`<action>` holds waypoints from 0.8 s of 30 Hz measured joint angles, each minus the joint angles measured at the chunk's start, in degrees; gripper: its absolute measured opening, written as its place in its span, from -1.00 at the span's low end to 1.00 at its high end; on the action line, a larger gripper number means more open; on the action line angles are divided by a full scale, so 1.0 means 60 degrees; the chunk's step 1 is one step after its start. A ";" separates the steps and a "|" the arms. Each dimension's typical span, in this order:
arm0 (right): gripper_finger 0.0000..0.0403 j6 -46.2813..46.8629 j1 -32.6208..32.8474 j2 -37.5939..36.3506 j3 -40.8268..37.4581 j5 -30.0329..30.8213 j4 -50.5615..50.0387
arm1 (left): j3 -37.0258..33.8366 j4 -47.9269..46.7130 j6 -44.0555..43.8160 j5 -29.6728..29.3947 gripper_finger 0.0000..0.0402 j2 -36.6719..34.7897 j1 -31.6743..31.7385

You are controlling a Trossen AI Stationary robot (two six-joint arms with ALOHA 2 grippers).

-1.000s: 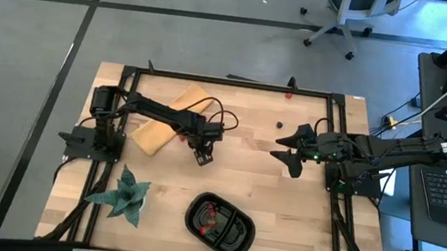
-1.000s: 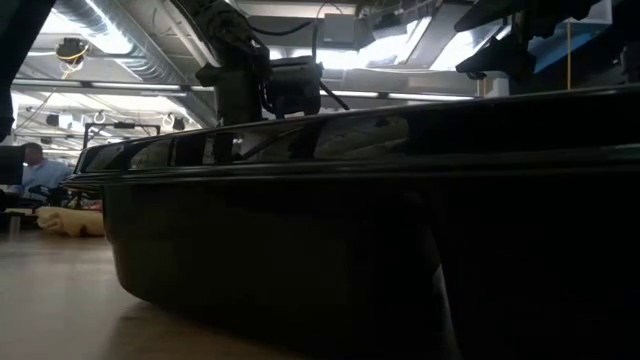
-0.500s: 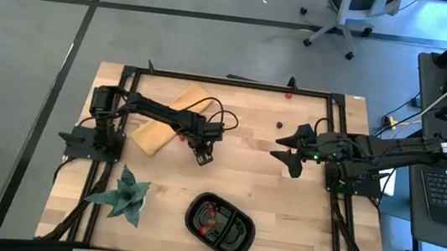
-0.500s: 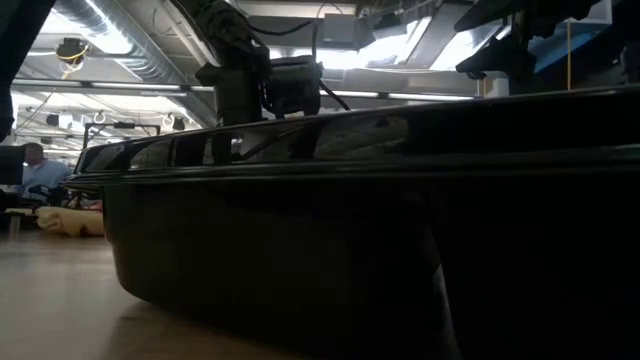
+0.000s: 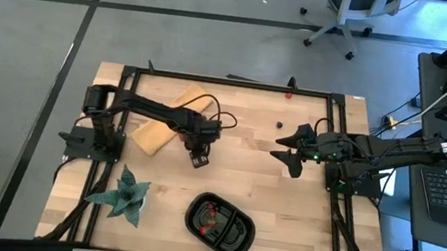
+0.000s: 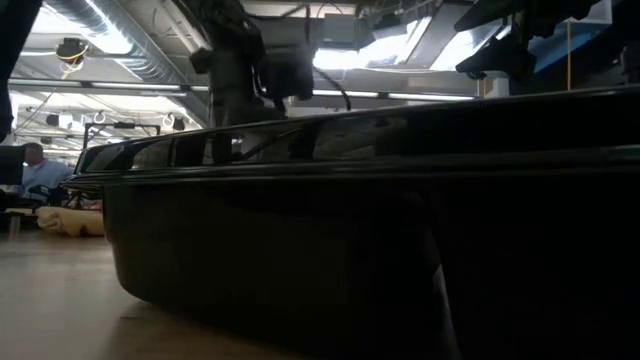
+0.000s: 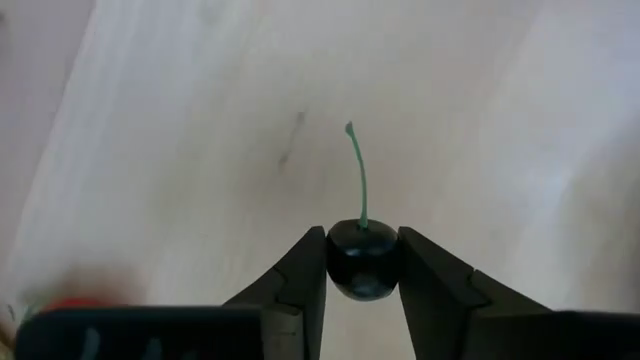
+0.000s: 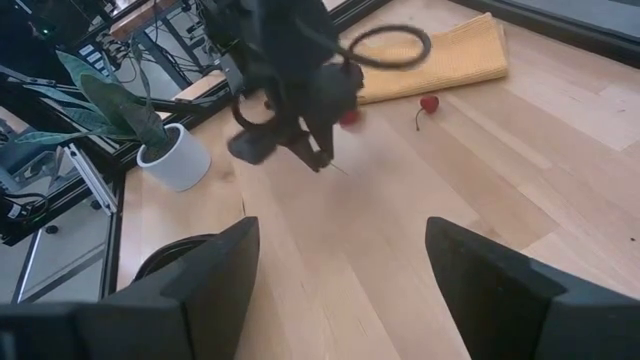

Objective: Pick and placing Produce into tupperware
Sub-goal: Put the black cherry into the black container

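Note:
My left gripper (image 5: 196, 158) is over the middle of the table, beyond the black tray (image 5: 221, 222), and is shut on a dark, near-black cherry (image 7: 362, 268) with a green stem (image 7: 358, 175). It also shows in the right wrist view (image 8: 318, 150). The tray holds a few small red fruits (image 5: 211, 218) and fills the low view (image 6: 350, 250). My right gripper (image 5: 282, 147) is open and empty above the table's right half. One red cherry (image 8: 429, 103) lies on the wood beside the tan cloth (image 8: 440, 55). A dark berry (image 5: 280, 123) lies far right. My left gripper pinches the dark cherry's round body (image 7: 340, 262) by its two sides between its fingertips (image 7: 308, 270). The fingers point down at the table. The stem sticks out past the fingertips, and the cherry hangs clear of the wood.
A green spiky plant in a white pot (image 5: 124, 197) stands near left, beside the tray. The tan cloth (image 5: 169, 119) lies far left under the left arm. A red fruit (image 5: 290, 89) sits at the far frame rail. A person (image 6: 35, 170) sits in the room behind.
My left gripper has risen and gone a little toward the table's left edge, now shut on the dark cherry. My right arm has kept still.

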 joint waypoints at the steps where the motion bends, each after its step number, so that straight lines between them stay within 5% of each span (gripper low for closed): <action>1: 0.43 0.0000 0.0003 0.0000 0.0000 0.0000 0.0003 | -0.0003 0.0001 0.0044 0.0014 -0.54 -0.0155 -0.0018; 9: 0.43 0.0000 0.0003 0.0000 0.0000 -0.0002 0.0000 | 0.0004 0.0935 0.0433 0.0722 -0.47 -0.2026 -0.0465; 16: 0.43 -0.0007 0.0030 0.0027 0.0007 -0.0011 0.0004 | 0.0007 0.3422 0.0927 0.1689 -0.50 -0.3292 -0.1710; 24: 0.43 0.0030 0.0358 0.0292 0.0011 -0.0026 0.0049 | 0.0032 0.4898 0.1672 0.0107 -0.46 -0.3005 -0.3740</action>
